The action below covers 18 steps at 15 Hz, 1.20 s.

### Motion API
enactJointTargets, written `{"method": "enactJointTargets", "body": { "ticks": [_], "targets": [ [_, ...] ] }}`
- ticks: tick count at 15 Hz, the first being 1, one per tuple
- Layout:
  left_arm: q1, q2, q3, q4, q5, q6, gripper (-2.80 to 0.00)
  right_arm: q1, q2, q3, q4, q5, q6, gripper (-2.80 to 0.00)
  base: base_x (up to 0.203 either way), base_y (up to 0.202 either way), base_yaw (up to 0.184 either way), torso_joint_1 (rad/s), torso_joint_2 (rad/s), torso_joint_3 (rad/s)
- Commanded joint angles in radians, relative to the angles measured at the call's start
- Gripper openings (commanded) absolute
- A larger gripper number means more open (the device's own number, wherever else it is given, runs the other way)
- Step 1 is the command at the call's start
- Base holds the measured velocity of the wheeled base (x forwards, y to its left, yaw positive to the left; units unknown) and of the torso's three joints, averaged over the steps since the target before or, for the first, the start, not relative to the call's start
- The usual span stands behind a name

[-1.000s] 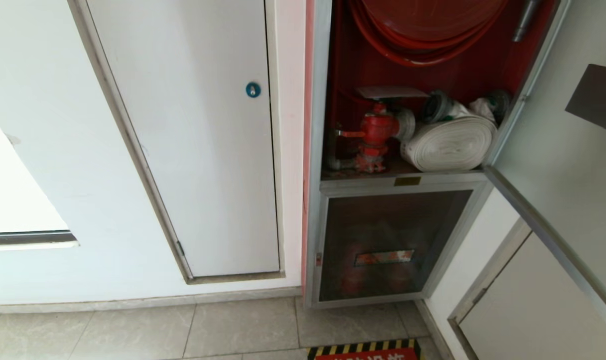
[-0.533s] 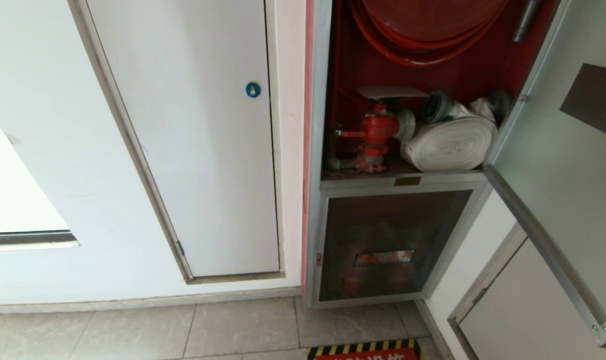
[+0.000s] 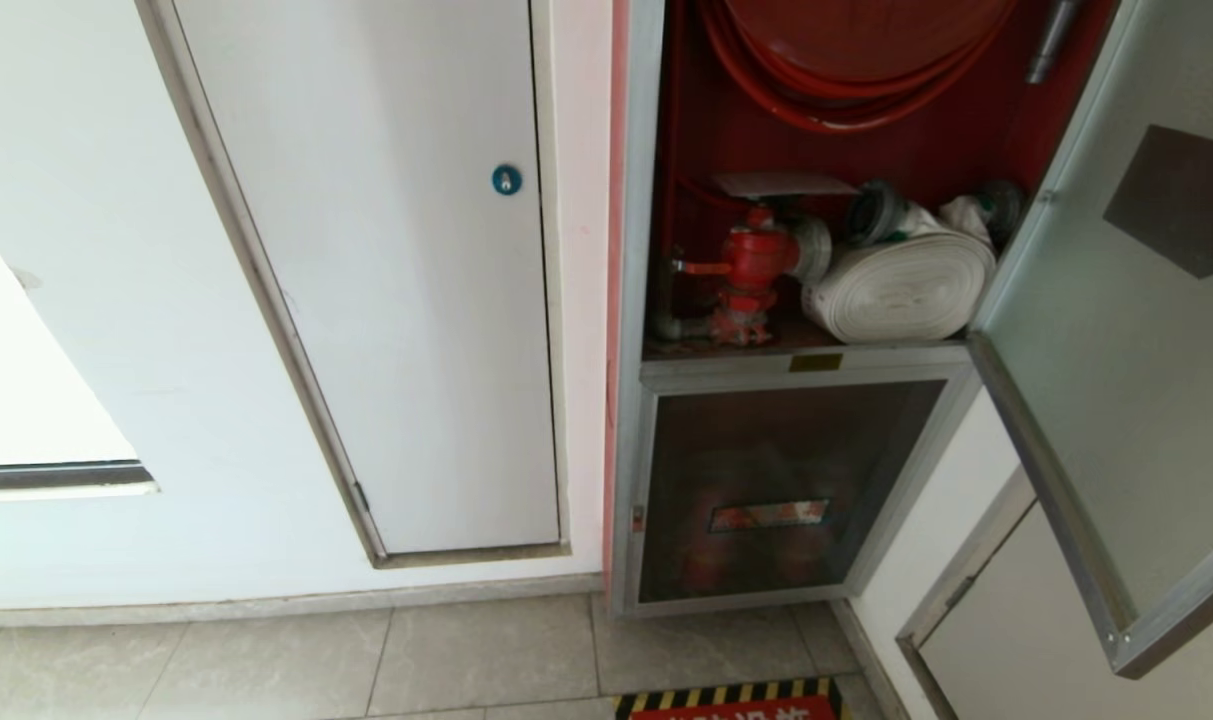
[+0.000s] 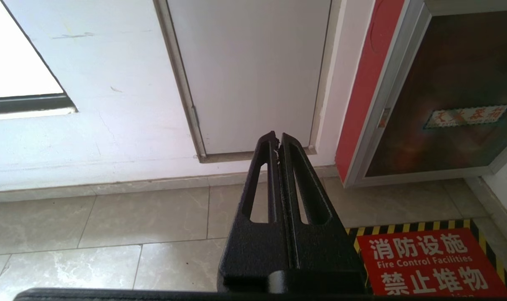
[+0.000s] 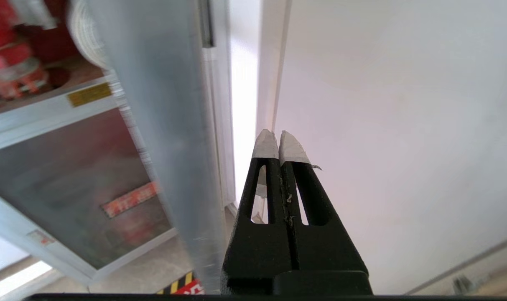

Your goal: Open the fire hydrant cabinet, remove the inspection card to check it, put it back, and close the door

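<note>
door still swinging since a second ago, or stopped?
Yes, moving. The door's free corner has swung left toward the fixed lower glass panel, closing over the cabinet.

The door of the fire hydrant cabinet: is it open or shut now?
Open. The door stands swung out to the right, leaving the red valve and white rolled hose exposed.

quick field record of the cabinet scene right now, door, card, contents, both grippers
door: door swung open on the right side of the fire hydrant cabinet
inspection card: inspection card lying flat on top of the red valve
contents: red hose reel above, white rolled hose beside the valve
left gripper: left gripper shut, empty, low over the floor tiles
right gripper: right gripper shut, empty, on the outer side of the door
</note>
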Motion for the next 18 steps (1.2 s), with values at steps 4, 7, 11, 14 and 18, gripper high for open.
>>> {"method": "enactJointTargets", "body": {
  "ticks": [4,7,11,14,18],
  "targets": [
    [0.000,-0.001,0.000,0.000,0.000,0.000,-2.80,0.150,0.025,-0.002,-0.095,0.001,-0.008,-2.80,0.000,0.000,0.000,0.000,0.00,0.000],
    [0.000,-0.001,0.000,0.000,0.000,0.000,-2.80,0.259,0.072,-0.003,-0.169,0.001,-0.009,-2.80,0.000,0.000,0.000,0.000,0.00,0.000],
    [0.000,-0.001,0.000,0.000,0.000,0.000,-2.80,0.369,0.217,-0.015,-0.308,0.001,-0.013,-2.80,0.000,0.000,0.000,0.000,0.00,0.000],
    [0.000,-0.001,0.000,0.000,0.000,0.000,-2.80,0.477,0.298,-0.044,-0.402,0.001,-0.014,-2.80,0.000,0.000,0.000,0.000,0.00,0.000],
    [0.000,-0.001,0.000,0.001,0.000,0.000,-2.80,0.575,0.356,-0.103,-0.412,0.001,-0.014,-2.80,0.000,0.000,0.000,0.000,0.00,0.000]
  ]
}}
